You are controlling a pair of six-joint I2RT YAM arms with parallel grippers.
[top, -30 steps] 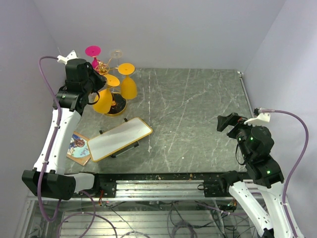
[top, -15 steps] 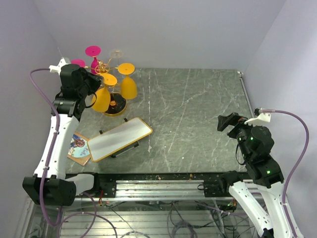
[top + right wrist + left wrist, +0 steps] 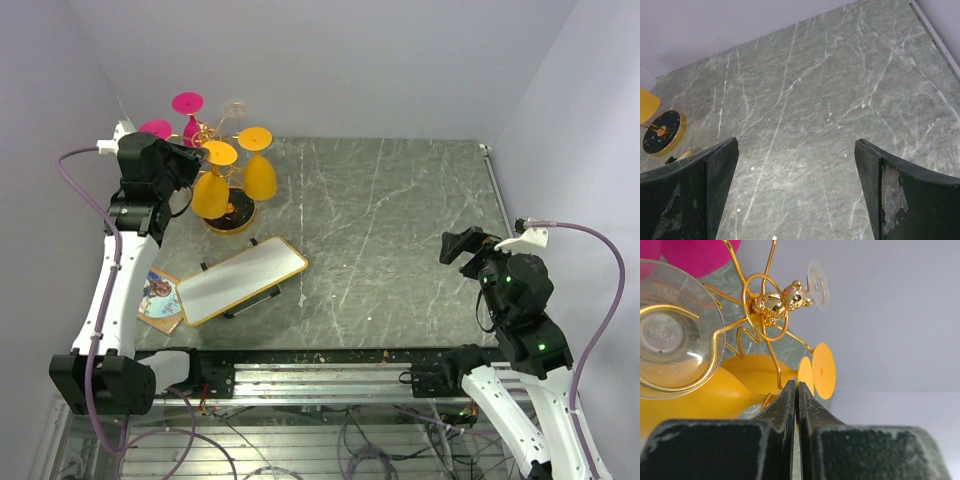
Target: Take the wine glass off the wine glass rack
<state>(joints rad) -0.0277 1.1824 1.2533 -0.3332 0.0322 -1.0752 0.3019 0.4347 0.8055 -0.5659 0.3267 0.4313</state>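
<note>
The gold wire wine glass rack (image 3: 207, 135) stands at the back left on a round black base (image 3: 235, 212); its centre shows in the left wrist view (image 3: 771, 304). Yellow, pink and clear glasses hang upside down from it. My left gripper (image 3: 197, 158) is shut on the thin foot of a yellow wine glass (image 3: 210, 192); the foot's edge (image 3: 805, 375) sits right at the closed fingertips (image 3: 796, 386). A second yellow glass (image 3: 260, 178) hangs just to the right. My right gripper (image 3: 462, 245) is open and empty over bare table (image 3: 796, 145).
A white board with a gold rim (image 3: 242, 280) lies in front of the rack. A picture card (image 3: 160, 298) lies left of it. Walls close in behind and to the left of the rack. The rack's base shows in the right wrist view (image 3: 661, 131).
My left gripper has stayed in nearly the same place, and the yellow glass in it still hangs on the rack. The right arm has not moved.
</note>
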